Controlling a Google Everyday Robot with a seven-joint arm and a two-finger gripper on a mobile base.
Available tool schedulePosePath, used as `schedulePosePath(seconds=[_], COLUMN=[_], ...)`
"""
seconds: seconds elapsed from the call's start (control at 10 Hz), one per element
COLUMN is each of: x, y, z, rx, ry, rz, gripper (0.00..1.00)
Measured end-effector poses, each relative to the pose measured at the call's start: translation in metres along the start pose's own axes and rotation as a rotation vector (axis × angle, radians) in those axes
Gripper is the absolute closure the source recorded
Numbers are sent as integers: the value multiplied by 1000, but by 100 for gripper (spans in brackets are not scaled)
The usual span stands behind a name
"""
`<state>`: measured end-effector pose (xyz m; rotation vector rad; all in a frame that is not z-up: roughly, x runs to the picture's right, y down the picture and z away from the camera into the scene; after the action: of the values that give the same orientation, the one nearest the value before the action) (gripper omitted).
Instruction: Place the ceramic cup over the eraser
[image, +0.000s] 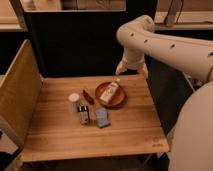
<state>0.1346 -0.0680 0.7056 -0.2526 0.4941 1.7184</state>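
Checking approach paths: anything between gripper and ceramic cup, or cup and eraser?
The bowl, holding a bottle, lies partly between the gripper hovering behind it and the ceramic cup. Nothing separates cup and eraser.

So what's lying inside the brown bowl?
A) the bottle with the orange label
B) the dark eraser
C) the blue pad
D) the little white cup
A: the bottle lies inside the bowl. The cup and the eraser sit on the table to the bowl's left, and the blue pad in front of it. The gripper hangs behind the bowl, over the table's back edge.
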Motion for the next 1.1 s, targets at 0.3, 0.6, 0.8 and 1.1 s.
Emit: schedulePosePath(seconds=[0.3,0.6,0.8,1.1], x=[5,31,48,73], y=[29,91,123,186], z=[-22,-45,-42,-18], rx=[-62,-63,-31,-19], ry=[-20,-81,-116,-112], rz=[-56,-250,-357,-472], gripper=[20,20,20,20])
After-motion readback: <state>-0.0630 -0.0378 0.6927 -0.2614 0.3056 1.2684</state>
